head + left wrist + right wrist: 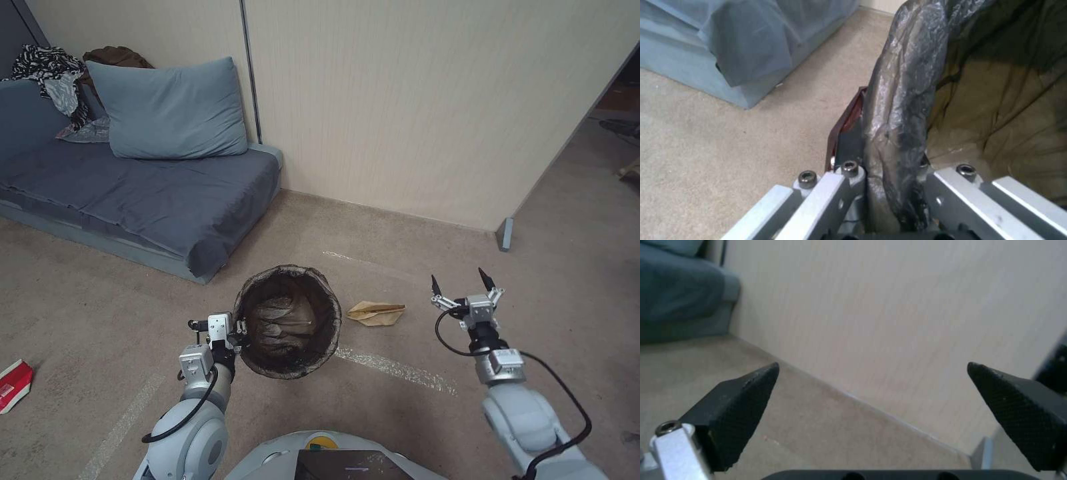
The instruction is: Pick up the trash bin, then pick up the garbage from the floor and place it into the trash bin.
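Note:
The trash bin [333,313], round with a dark liner over its rim, is tilted so that I look into its mouth, in front of me just left of centre. My left gripper [239,328] is shut on the near-left rim; in the left wrist view the left gripper [889,156] pinches the liner-wrapped rim [902,83]. A tan folded paper [377,312], a piece of the garbage, lies on the carpet just right of the bin. A red-and-white piece of litter [13,385] lies at the far left. My right gripper [460,280] hovers open and empty right of the paper, its fingertips [751,390] wide apart.
A grey-blue sofa bed [153,193] with a pillow [170,110] stands at the back left, its corner close to the bin. A beige wall [413,113] runs behind, ending at a corner [505,233] on the right. Open carpet lies on both sides.

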{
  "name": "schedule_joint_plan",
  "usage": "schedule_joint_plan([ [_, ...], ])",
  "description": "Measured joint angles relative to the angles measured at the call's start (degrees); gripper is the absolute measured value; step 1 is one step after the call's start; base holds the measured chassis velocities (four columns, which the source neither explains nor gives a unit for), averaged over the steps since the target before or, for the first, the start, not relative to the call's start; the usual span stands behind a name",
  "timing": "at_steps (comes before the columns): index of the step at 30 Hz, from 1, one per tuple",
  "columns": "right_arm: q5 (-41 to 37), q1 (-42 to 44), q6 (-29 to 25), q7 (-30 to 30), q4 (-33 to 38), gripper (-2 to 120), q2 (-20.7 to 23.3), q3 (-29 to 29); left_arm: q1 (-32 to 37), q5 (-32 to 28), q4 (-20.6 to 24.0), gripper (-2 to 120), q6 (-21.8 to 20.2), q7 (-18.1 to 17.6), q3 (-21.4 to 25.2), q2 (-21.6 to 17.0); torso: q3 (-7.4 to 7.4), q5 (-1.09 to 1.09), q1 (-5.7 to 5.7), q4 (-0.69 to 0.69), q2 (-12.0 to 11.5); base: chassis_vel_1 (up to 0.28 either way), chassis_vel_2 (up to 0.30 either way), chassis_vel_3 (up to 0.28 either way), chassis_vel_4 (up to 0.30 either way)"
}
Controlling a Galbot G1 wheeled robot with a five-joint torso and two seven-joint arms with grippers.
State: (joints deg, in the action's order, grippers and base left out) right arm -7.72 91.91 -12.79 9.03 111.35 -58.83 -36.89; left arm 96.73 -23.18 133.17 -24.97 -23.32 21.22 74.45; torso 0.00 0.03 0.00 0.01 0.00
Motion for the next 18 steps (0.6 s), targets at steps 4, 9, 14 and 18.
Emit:
schedule_joint_plan([
  [4, -3.54, -1.85, -0.73, -2.63, -3.92, 100, 5.96, 1.19, -0.33, -0.29, -0.32, 4, 0.06, 0.01, 0.29, -0.38, 0.00, -0.01, 0.00, -0.01, 0.00, 0.000, 0.000, 0.000, 0.000],
  [9, -8.51, -4.21, -3.24, -7.95, -8.75, 100, 11.41, 2.66, -0.66, -0.36, -0.76, 4, 0.22, 0.06, 0.31, -0.80, 0.00, -0.01, 0.00, -0.02, 0.00, 0.000, 0.000, 0.000, 0.000],
  [14, -14.12, -7.38, -5.39, -15.84, -13.68, 100, 17.40, 5.21, -1.05, -0.37, -1.27, 4, 0.29, 0.12, 0.37, -0.90, 0.00, -0.01, 0.00, 0.00, 0.00, 0.000, 0.000, 0.000, 0.000],
  [18, -17.28, -10.65, -6.06, -21.13, -16.99, 100, 21.28, 8.71, -1.36, -0.40, -1.64, 4, 0.30, 0.14, 0.41, -0.98, 0.00, -0.04, 0.00, -0.02, 0.00, 0.000, 0.000, 0.000, 0.000],
])
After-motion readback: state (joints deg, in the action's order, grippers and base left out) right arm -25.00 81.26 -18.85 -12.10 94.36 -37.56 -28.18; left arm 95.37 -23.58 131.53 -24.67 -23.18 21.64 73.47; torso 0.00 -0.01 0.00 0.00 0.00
